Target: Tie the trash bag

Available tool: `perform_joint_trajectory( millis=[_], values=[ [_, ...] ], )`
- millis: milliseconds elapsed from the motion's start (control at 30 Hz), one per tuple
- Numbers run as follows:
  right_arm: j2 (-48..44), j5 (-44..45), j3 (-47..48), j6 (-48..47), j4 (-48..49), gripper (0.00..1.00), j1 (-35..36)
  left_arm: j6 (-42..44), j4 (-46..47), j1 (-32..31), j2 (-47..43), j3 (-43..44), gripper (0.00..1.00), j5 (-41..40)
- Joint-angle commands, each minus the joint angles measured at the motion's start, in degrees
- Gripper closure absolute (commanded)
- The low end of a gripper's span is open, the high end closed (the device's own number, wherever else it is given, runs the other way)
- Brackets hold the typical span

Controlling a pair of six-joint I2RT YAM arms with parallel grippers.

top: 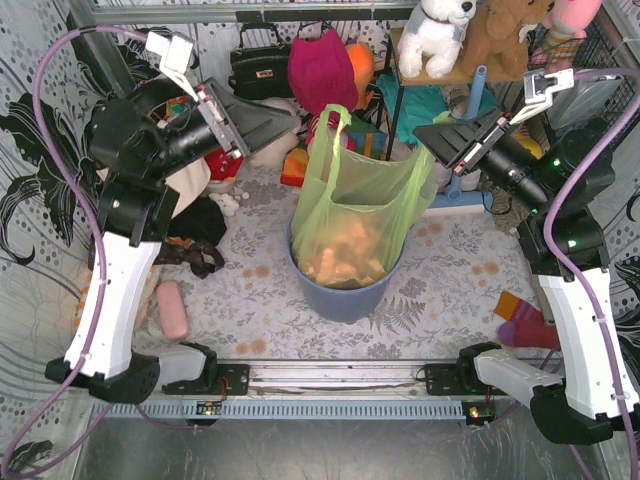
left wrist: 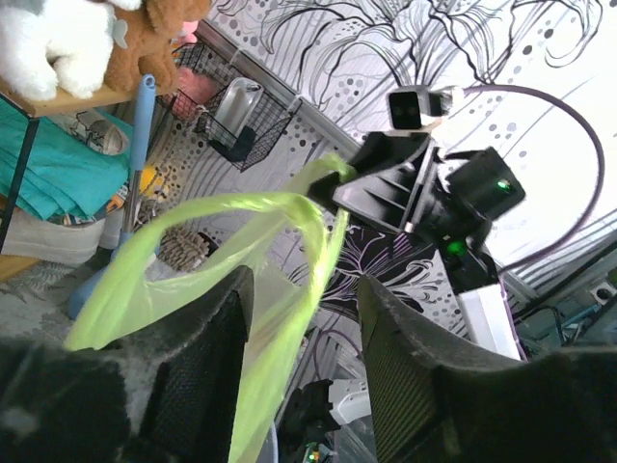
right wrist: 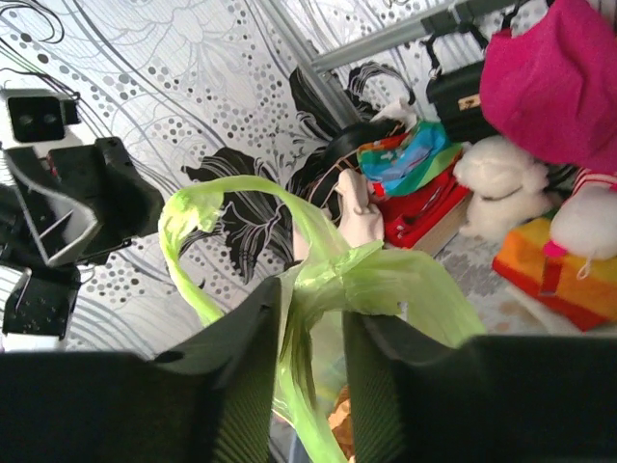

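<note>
At the middle of the tabletop [top: 440, 270] stands a blue-grey round bin [top: 345, 295]. The lime-green trash bag [top: 350, 215] sits inside it, its thin film rising well above the rim, with crumpled tan paper [top: 345, 260] showing through.

Two handle loops rise from the bag's mouth. The left handle [top: 338, 125] stands almost upright, its top just beside the tips of the left jaws, which reach in from the tabletop's left edge. The right handle [top: 425, 170] is drawn sideways and upward to the right jaws, which come in from the right edge. The mouth therefore stretches left to right, along the line between the two sets of jaws, and each set is nearer its own handle.

Seen from the left wrist, the left jaws stand clearly apart, with a strip of green film hanging loose in the gap, not pinched. Seen from the right wrist, the right jaws are only narrowly apart, with bunched film filling the gap. Whether they pinch it or merely flank it cannot be told.

No finished knot can be made out. By that judgement, the handles need crossing over the bag's middle.
</note>
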Motion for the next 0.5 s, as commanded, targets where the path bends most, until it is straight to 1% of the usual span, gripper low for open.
perform_joint_trajectory(
  millis=[0,67,200,267,367,467],
  values=[
    [-1.80,-3.56,-1.97,0.56,4.10,0.64,0.14,2.55,3.02,0.14,-4.13,-5.03,0.40,-0.17],
    [-1.69,-5.15,-2.25,1.01,4.76,0.59,0.09,3.01,2.79,0.14,-5.11,-7.06,0.35,0.31],
    [-1.84,-6.97,-3.11,2.06,6.09,0.55,0.05,2.25,5.08,-1.14,-5.20,-10.46,0.33,2.76],
    [-2.00,-7.48,-3.51,2.41,6.23,0.53,0.07,2.76,6.22,-5.08,-4.54,-10.79,0.33,3.31],
    [-2.53,-7.69,-4.47,2.65,6.31,0.52,0.11,6.17,4.50,-11.44,-3.27,-9.99,0.31,0.78],
    [-2.97,-7.84,-4.94,2.79,6.35,0.51,0.05,9.21,1.43,-13.50,-1.79,-8.90,0.30,-2.97]
  ],
)
